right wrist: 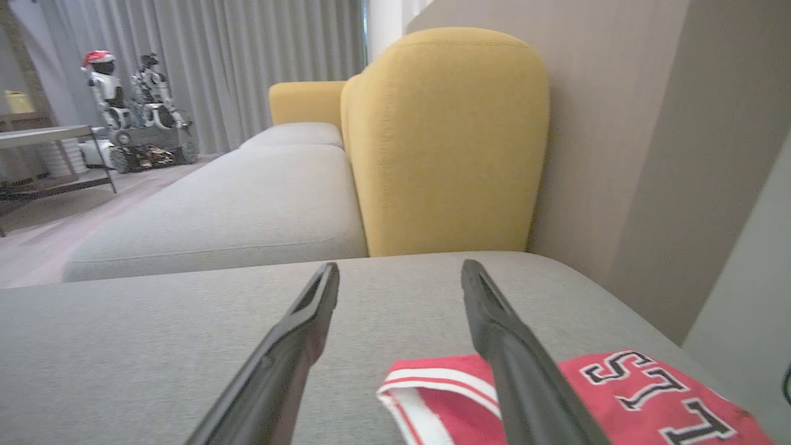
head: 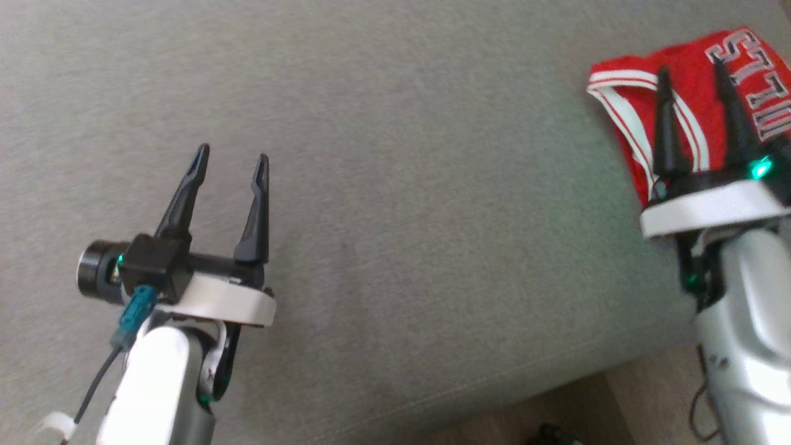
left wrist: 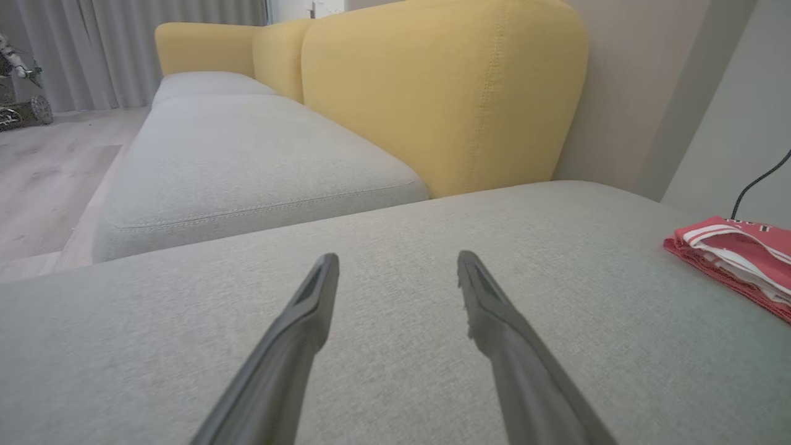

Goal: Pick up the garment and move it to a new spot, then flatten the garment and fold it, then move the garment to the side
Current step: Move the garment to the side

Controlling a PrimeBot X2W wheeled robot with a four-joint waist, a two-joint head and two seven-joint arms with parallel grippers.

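The garment (head: 638, 114), a red jersey with white-striped trim and white block letters outlined in dark, lay folded flat at the far right end of the grey seat cushion (head: 395, 185), close to the wall (right wrist: 618, 154). Its layered edges made a low, neat stack. The right gripper (head: 691, 67) hung just over it, its two long dark fingers spread wide and holding nothing; in the right wrist view one finger crossed the folded, striped corner. I could not tell whether it brushed the cloth. Well apart, the left gripper (head: 233, 153) stood over bare cushion with its fingers likewise released and empty.

The cushion was a fine, matte weave with rounded, stitched edges, broad and smooth. A plump yellow backrest (left wrist: 445, 93), also stitched, rose behind it, and a second grey seat (left wrist: 247, 161) ran on beyond. A thin black cable (left wrist: 760, 179) hung down the wall above the jersey. Farther off were pale wooden floor (left wrist: 43, 173), long grey curtains (right wrist: 247, 55), a low shelf table (right wrist: 49, 133) and a couple of robot figures (right wrist: 130, 105).
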